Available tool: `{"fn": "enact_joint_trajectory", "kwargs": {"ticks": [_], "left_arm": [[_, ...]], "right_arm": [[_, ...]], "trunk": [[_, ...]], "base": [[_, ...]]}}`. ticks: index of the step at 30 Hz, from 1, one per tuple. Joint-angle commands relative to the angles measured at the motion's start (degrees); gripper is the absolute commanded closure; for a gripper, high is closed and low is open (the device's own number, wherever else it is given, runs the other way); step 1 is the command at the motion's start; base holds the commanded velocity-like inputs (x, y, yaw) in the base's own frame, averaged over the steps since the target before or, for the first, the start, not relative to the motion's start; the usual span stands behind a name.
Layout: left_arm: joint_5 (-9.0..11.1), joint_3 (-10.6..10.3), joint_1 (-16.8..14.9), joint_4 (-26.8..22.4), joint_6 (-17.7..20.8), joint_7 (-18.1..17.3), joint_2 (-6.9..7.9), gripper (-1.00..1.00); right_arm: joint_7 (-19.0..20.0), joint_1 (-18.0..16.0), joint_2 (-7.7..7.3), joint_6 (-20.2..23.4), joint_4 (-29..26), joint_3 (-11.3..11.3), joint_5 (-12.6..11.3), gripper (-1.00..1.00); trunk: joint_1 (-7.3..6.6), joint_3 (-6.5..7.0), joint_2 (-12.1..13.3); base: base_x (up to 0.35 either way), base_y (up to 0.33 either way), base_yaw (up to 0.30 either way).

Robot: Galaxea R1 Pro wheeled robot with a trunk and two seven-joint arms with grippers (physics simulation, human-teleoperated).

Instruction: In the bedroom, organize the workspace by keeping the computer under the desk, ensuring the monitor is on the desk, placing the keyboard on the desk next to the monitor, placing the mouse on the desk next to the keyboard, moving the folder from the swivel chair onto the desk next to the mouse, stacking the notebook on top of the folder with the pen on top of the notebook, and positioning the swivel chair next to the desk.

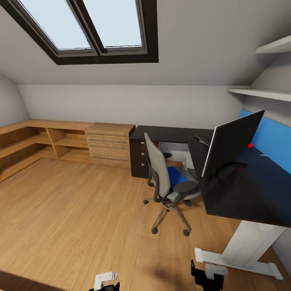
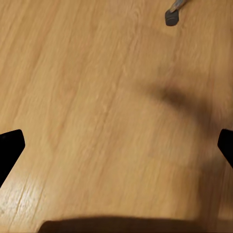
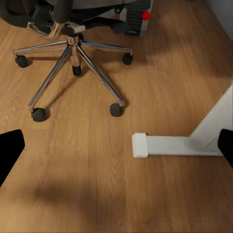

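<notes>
In the head view, an L-shaped table (image 1: 242, 190) with a glossy black top, white legs and a blue back panel stands at the right of an attic room with a skylight (image 1: 87, 28). The monitor (image 1: 230, 143) stands on the table, its light-grey edge turned toward the swivel chair (image 1: 165, 182). The keyboard (image 1: 203, 140) lies on the table just beyond the monitor, near the table's inner corner. The swivel chair stands on the wooden floor (image 1: 72, 218) close beside the table, and the blue folder (image 1: 176, 174) lies on its seat. Left of the table's dark drawers stands a light wooden chest (image 1: 109, 144), with open wooden shelving (image 1: 44, 141) further left. Two white wall shelves (image 1: 266, 72) hang above the table. The left gripper (image 1: 106, 283) and the right gripper (image 1: 208, 277) show at the lower edge, too cut off there to judge.

The left wrist view looks down at bare floor, with one chair castor (image 2: 172, 17) at the edge. The left gripper's two dark fingertips (image 2: 9, 148) sit far apart at opposite edges, spread wide with nothing between them.

The right wrist view adds what the head view hides: the chair's chrome five-star base (image 3: 73, 53) on castors, a white table foot (image 3: 170, 144) beside it, and beyond the base a light-grey box with a red dot, perhaps the computer (image 3: 138, 17). The right gripper's fingertips (image 3: 9, 148) are likewise wide apart and hold nothing.

No readable writing or brand shows in any view.
</notes>
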Motion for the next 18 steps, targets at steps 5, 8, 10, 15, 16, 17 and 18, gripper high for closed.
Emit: {"fn": "enact_joint_trajectory", "kwargs": {"ticks": [5,8,10,15,16,17,18], "left_arm": [[0.4,0.2,-0.2,1.8,-0.4,-0.2,0.51,-1.00],[0.2,0.1,-0.3,2.2,-2.5,-0.3,0.72,-1.00],[0.2,0.0,-0.3,2.4,-3.9,-0.2,0.76,-1.00],[0.1,-0.6,-0.3,2.6,-5.0,0.0,0.71,-1.00],[0.1,-0.8,-0.3,2.6,-5.0,0.0,0.70,-1.00],[0.0,-1.0,-0.3,2.6,-5.1,0.0,0.72,-1.00],[0.0,-1.3,-0.3,2.6,-5.2,0.0,0.74,-1.00]], "right_arm": [[-0.3,-4.0,0.14,-0.1,1.8,-0.3,-0.5,-1.00],[-1.3,-5.7,0.11,-0.1,2.0,-0.8,-2.5,-1.00],[-2.1,-7.2,0.07,-0.2,2.1,-1.1,-5.0,-1.00],[-2.9,-10.5,-0.11,-0.5,2.2,-1.3,-10.1,-1.00],[-3.0,-11.0,-0.12,-0.5,2.2,-1.3,-10.5,-1.00],[-3.0,-11.4,-0.13,-0.5,2.2,-1.3,-10.8,-1.00],[-3.0,-12.1,-0.22,-0.6,2.2,-1.3,-11.2,-1.00]], "trunk": [[1.10,-0.97,-2.1],[1.76,-1.50,-3.3],[2.20,-1.86,-4.1],[3.30,-2.76,-6.1],[3.52,-2.94,-6.5],[3.74,-3.12,-6.9],[3.96,-3.30,-7.3]], "base": [[0.000,0.000,0.000],[0.000,0.000,0.000],[0.000,0.000,0.000],[0.000,0.000,0.000],[0.000,0.000,0.000],[0.000,0.000,0.000],[0.000,0.000,0.000]]}}
